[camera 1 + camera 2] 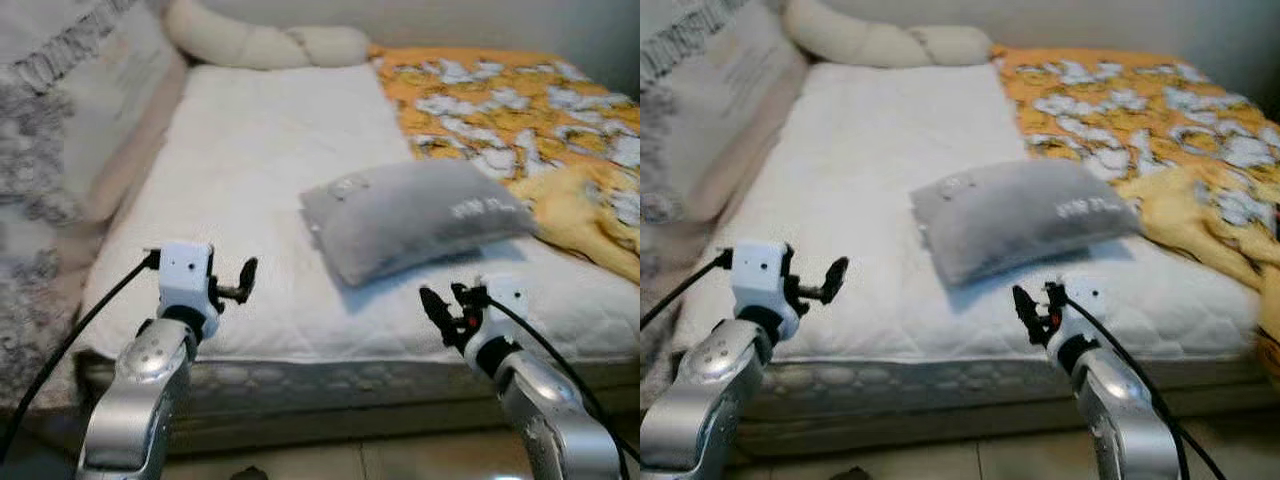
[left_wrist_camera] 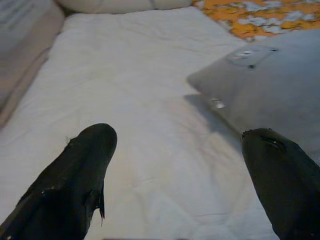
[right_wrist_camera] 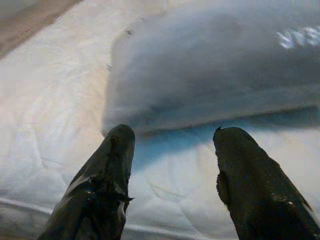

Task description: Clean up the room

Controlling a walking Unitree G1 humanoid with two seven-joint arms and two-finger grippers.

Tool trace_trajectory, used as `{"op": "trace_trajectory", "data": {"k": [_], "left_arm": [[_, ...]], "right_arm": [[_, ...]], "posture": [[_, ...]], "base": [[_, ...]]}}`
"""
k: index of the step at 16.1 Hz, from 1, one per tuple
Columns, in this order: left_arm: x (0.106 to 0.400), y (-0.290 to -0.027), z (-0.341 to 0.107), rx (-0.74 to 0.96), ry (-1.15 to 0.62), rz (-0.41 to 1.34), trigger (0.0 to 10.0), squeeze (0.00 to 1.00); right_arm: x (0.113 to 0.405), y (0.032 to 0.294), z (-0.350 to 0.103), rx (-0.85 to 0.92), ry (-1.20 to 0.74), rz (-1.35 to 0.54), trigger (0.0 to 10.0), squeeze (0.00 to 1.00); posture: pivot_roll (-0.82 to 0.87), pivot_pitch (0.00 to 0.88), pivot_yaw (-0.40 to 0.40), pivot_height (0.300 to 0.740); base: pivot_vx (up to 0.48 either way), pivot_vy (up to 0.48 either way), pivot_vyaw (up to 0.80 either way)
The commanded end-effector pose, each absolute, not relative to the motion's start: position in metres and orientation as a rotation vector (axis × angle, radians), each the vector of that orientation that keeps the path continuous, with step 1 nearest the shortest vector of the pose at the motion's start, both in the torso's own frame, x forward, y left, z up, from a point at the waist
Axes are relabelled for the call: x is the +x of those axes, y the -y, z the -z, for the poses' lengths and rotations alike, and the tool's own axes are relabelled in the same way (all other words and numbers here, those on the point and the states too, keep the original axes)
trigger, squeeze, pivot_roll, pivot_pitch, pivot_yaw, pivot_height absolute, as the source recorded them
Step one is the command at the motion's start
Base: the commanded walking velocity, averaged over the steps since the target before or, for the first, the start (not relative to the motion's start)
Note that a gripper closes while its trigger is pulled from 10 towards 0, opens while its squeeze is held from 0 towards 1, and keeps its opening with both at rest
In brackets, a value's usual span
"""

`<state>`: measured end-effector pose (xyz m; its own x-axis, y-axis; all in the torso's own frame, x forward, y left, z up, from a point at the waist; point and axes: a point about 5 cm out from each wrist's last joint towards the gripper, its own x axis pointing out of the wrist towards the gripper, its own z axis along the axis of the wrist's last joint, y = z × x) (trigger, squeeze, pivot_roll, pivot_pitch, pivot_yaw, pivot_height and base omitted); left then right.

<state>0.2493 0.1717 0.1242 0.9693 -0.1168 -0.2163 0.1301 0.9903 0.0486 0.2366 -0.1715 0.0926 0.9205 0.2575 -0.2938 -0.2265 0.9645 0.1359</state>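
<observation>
A grey pillow (image 1: 415, 213) lies near the front edge of a bed with a white quilted mattress (image 1: 250, 170). An orange and white patterned blanket (image 1: 520, 100) is bunched over the bed's right side. My left gripper (image 1: 243, 282) hovers open over the front left of the mattress, left of the pillow (image 2: 270, 90). My right gripper (image 1: 447, 303) is open just in front of the pillow (image 3: 215, 65), at the mattress edge. Neither gripper holds anything.
A long cream bolster (image 1: 265, 42) lies along the head of the bed. A padded patterned side panel (image 1: 60, 130) runs along the left. Tiled floor (image 1: 400, 460) lies below the bed's front edge.
</observation>
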Motion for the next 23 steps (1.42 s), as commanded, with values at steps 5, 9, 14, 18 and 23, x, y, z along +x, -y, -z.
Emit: {"op": "trace_trajectory", "data": {"k": [5, 9, 14, 18, 23], "left_arm": [[0.251, -0.17, -0.131, 0.071, -0.191, 0.133, 10.0, 0.0], [0.252, -0.168, -0.132, 0.075, -0.19, 0.144, 10.0, 0.0], [0.252, -0.167, -0.132, 0.074, -0.189, 0.148, 10.0, 0.0], [0.253, -0.165, -0.132, 0.074, -0.189, 0.152, 10.0, 0.0], [0.254, -0.162, -0.131, 0.079, -0.19, 0.186, 10.0, 0.0]], "right_arm": [[0.236, 0.169, -0.095, 0.08, -0.31, -0.275, 10.0, 0.0], [0.236, 0.17, -0.095, 0.105, -0.31, -0.25, 10.0, 0.0], [0.237, 0.17, -0.094, 0.102, -0.315, -0.248, 10.0, 0.0], [0.238, 0.171, -0.095, 0.105, -0.314, -0.242, 10.0, 0.0], [0.239, 0.181, -0.094, 0.17, -0.303, -0.143, 10.0, 1.0]], "posture": [[0.04, 0.0, -0.018, 0.74], [0.04, 0.0, -0.012, 0.74], [0.04, 0.0, -0.015, 0.74], [0.04, 0.0, -0.014, 0.74], [0.02, 0.0, -0.004, 0.74]], "base": [[0.28, 0.0, 0.0], [0.279, 0.0, 0.55], [0.278, 0.0, 0.0], [0.277, 0.0, 0.0], [0.054, 0.0, 0.0]]}}
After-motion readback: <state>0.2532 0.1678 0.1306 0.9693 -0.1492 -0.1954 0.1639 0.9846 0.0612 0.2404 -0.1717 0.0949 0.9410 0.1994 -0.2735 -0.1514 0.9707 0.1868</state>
